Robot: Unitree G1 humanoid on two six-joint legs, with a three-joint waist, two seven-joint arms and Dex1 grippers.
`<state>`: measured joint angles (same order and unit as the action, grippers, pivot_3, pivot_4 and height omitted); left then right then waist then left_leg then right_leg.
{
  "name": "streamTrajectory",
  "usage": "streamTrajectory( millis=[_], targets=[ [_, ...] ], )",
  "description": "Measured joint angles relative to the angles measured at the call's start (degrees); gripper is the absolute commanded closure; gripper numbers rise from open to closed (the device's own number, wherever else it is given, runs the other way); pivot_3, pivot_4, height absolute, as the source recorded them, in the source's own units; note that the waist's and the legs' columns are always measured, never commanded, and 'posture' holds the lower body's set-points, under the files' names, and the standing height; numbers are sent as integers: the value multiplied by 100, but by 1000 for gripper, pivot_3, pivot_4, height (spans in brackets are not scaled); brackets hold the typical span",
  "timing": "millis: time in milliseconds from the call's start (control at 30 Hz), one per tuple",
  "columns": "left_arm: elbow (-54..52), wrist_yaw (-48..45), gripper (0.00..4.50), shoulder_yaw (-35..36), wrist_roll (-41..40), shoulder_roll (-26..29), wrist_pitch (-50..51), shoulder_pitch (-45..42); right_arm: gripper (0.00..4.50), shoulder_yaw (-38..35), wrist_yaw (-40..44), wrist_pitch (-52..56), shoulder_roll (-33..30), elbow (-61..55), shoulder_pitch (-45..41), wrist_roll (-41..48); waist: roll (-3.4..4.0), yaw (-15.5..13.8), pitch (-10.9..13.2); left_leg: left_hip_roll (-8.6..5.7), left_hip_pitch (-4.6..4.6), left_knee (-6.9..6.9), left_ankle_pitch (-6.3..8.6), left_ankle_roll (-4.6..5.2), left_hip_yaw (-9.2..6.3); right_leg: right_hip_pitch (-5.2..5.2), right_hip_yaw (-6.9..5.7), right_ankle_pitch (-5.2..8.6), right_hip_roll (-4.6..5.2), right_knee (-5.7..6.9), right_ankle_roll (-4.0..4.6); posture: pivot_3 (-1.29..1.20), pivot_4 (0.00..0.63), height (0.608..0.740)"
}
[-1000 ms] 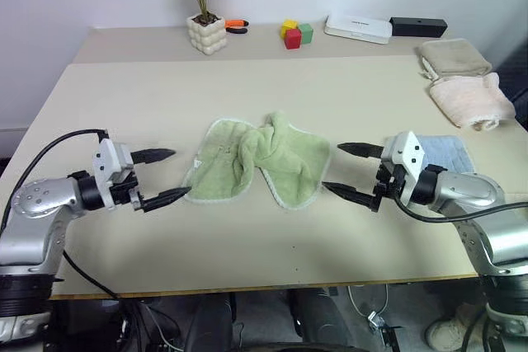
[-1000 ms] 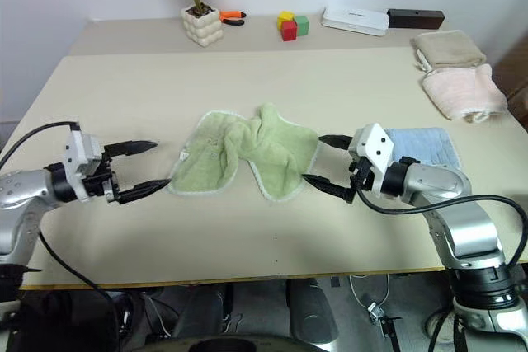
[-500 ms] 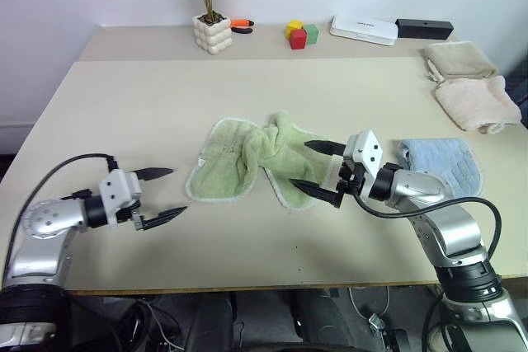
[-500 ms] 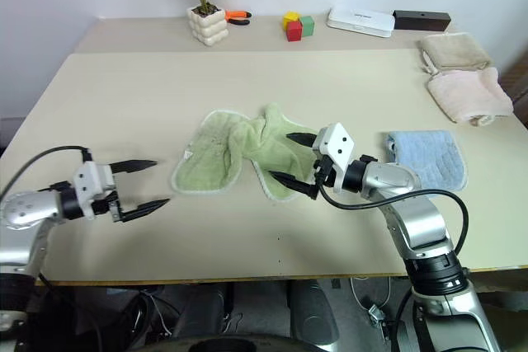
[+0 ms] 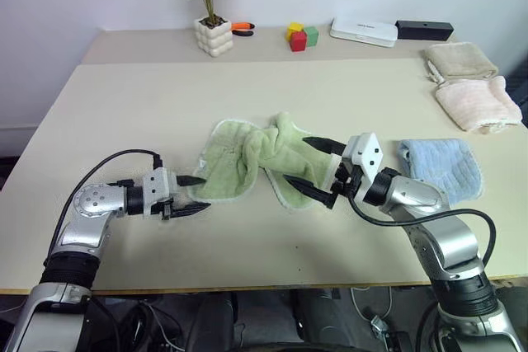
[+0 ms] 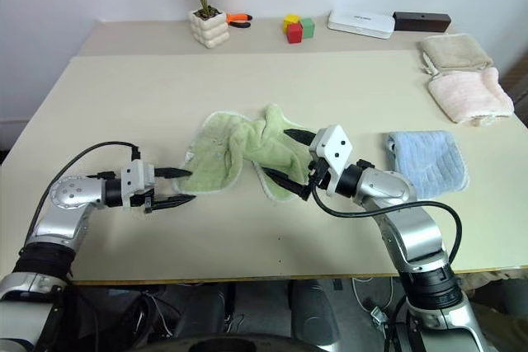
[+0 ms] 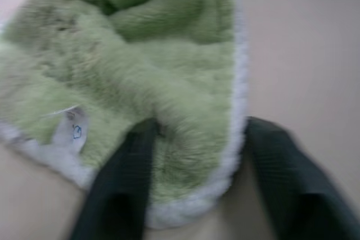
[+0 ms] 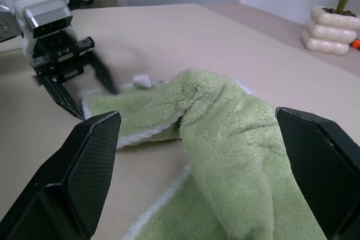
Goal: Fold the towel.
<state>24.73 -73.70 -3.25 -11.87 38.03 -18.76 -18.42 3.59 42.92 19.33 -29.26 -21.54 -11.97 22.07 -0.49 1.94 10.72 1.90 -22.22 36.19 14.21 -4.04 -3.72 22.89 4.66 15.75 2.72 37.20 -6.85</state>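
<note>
Two hands flank the rumpled green towel lying mid-desk; left hand has its fingers straddling the towel's whitish near-left edge, one over the pile, one beside it, not clamped; right hand spreads wide across the towel's right lobe
</note>
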Motion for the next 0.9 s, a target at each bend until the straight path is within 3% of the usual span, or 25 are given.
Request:
streamTrajectory(
  millis=[67,100,233,400,567,767,900],
  targets=[
    [17,-16,4404,-56,-6,-30,135,-52,0,-8,-73,5,0,-63,86,0,0,-6,0,0,5,2,0,0,-1,-6,0,4,-1,0,7,0,150,740],
    [46,-9,4463,-54,-7,-34,214,-88,0,-8,-94,8,-1,-106,128,3,-1,-3,-1,1,6,2,0,0,-2,-7,0,7,-2,0,12,0,150,740],
    [191,20,4463,-12,-60,-34,522,-278,0,-25,-20,42,-248,-387,508,5,-2,31,-1,1,8,2,0,0,-3,-8,0,3,-3,1,5,0,150,740],
    [-146,480,4463,527,-678,-60,1795,-287,0,123,231,-137,-751,-488,872,-436,-21,68,11,5,-3,1,0,0,-10,4,-4,1,-9,3,1,0,150,740],
    [-993,1054,4463,1015,-1205,-81,2715,-431,0,651,255,-384,-797,-100,690,-1157,-22,62,12,4,-7,1,0,0,-8,7,-3,0,-6,0,-1,0,150,740],
    [-1425,1411,4463,1088,-1365,-143,3284,-355,0,1140,346,-328,-807,316,190,-1687,-27,55,14,4,-11,0,0,0,-9,11,-4,0,-7,-1,-1,0,150,740],
    [-1637,1580,4500,1118,-1376,-148,3362,-308,1841,1290,610,-331,-897,621,15,-1805,-29,43,15,2,-14,1,0,0,-8,11,-4,0,-3,-3,-1,0,150,740]
  ],
)
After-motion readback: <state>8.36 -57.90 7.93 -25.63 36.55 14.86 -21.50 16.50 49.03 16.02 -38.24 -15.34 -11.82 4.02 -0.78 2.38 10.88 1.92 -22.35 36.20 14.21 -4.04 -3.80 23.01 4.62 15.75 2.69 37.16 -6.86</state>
